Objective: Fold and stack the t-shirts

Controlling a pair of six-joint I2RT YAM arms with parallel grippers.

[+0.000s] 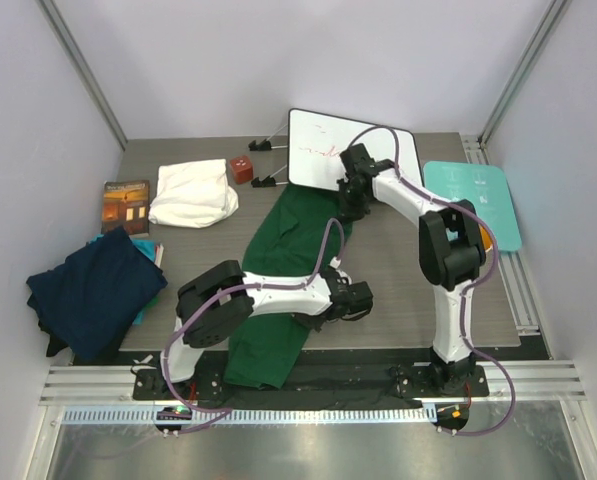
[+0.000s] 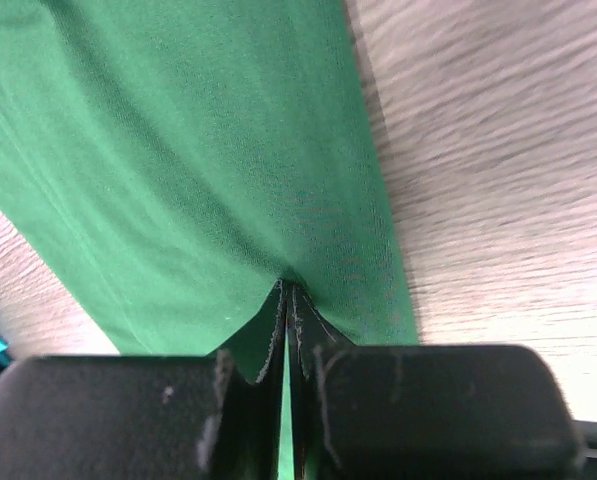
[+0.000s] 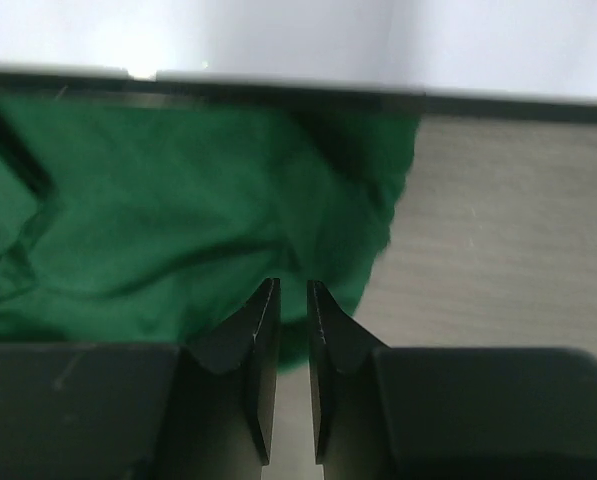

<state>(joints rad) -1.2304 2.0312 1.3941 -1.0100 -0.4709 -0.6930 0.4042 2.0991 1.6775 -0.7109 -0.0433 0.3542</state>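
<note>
Green tee looks soft, light, floppy: L gripper pinching a fold, R gripper jaws slightly apart, empty; best grab corners.

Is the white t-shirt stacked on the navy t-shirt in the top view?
No, the white t-shirt lies folded apart from the navy t-shirt, with the brown book beside it.

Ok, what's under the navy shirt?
A teal sliver shows at the navy shirt's right edge; the rest of it, and anything else beneath, is covered. The shirt's left side overhangs the table.
</note>
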